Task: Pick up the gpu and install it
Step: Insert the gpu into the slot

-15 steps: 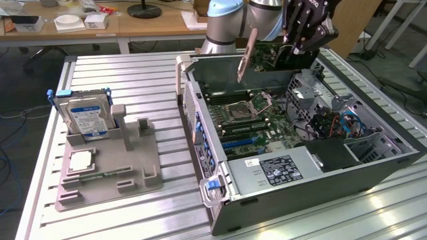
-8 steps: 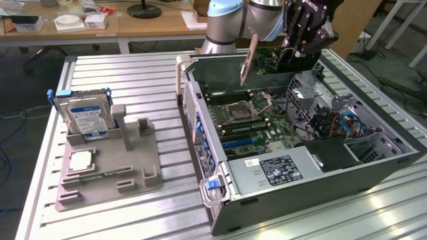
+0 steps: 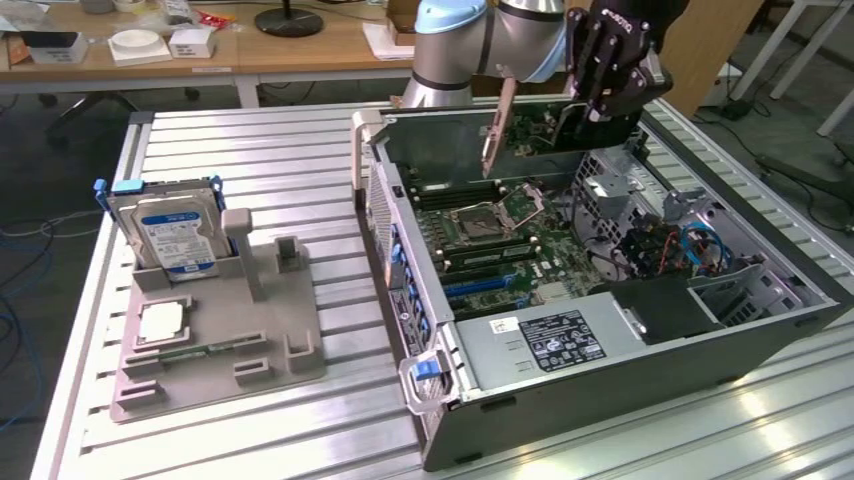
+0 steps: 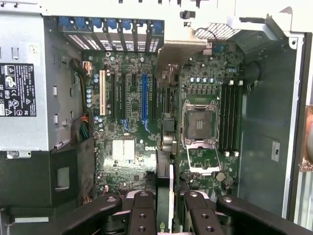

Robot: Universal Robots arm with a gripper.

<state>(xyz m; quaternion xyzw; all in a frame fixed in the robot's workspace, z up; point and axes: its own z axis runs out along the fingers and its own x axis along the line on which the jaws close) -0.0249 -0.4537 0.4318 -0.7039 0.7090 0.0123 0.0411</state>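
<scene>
The gripper hangs above an open computer case, its black fingers clenched on the gpu. The card is held on edge, its metal bracket end towards the exterior view's left, clear of the case floor. From the wrist, the gpu appears as a thin edge running between the two fingers, out over the green motherboard. The carrying step seems done and the installing step in hand: the card is not yet seated. By judgement, seating calls for the card's lower edge to line up with a long expansion slot, such as the blue slot just beside it, bracket towards the rear openings. A hard drive stands in a grey holder well apart on the table.
</scene>
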